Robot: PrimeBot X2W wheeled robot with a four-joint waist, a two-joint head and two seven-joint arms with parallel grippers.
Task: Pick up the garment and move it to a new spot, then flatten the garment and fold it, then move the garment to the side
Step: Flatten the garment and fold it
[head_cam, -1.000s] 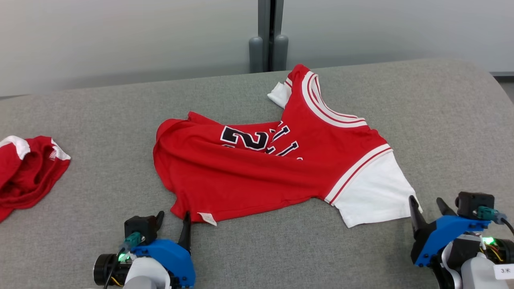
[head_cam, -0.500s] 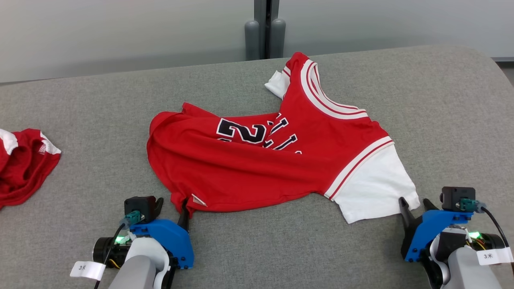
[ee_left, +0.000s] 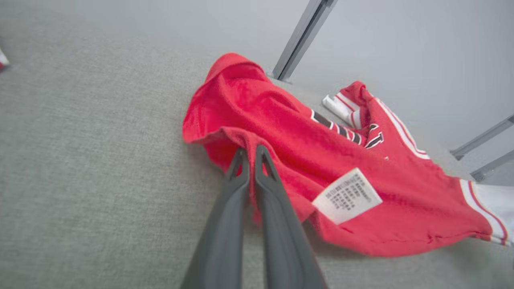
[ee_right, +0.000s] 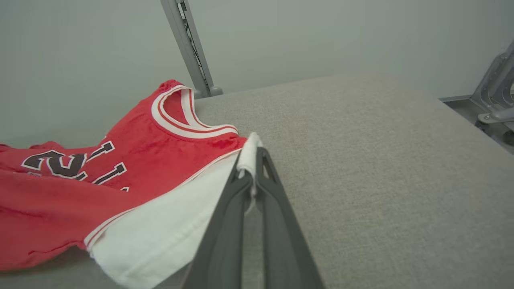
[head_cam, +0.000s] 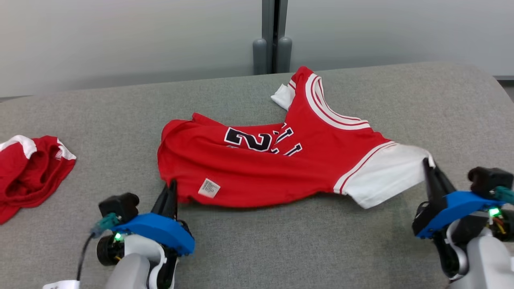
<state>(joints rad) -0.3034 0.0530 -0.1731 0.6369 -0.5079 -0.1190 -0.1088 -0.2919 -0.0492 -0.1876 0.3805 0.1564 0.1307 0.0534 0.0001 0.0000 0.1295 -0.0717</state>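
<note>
The garment [head_cam: 273,164] is a red jersey with black numbers, a white-striped collar and white sleeves, lying rumpled on the grey padded table [head_cam: 257,249]. My left gripper [head_cam: 172,188] is shut on the red hem corner at the garment's lower left; the left wrist view shows its fingers [ee_left: 265,180] pinching red cloth [ee_left: 321,160] beside a white care label [ee_left: 346,195]. My right gripper [head_cam: 428,165] is shut on the edge of the white sleeve [head_cam: 385,172], which is lifted off the table. In the right wrist view white cloth [ee_right: 247,154] sticks out between the closed fingertips.
Another red and white garment [head_cam: 28,168] lies bunched at the table's left edge. A grey post [head_cam: 273,40] stands behind the table against a pale wall. The table's right end [head_cam: 474,120] curves away.
Both grippers went from open to shut on the garment: the left on the hem corner, the right on the white sleeve. The sleeve and hem have been pulled up, and the care label now faces up.
</note>
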